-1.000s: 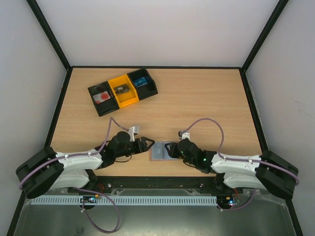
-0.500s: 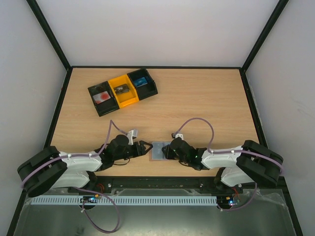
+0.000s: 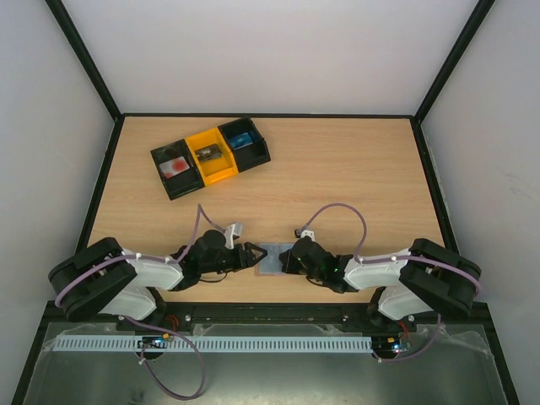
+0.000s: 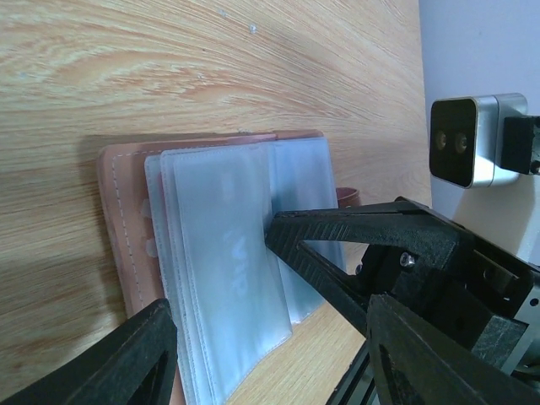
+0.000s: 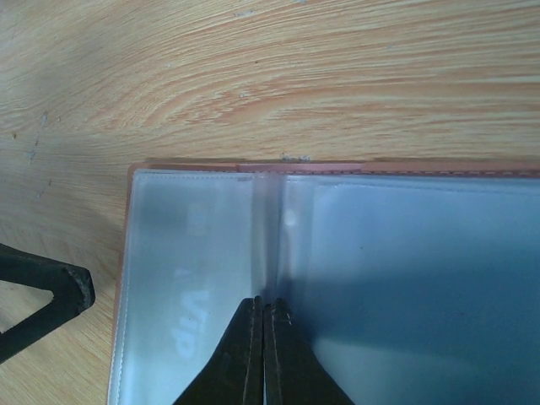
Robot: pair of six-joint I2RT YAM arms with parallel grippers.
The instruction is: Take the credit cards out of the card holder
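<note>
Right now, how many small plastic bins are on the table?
3, in one row far left: black bin with something red, yellow middle bin, black bin with something blue. None seems hidden.
</note>
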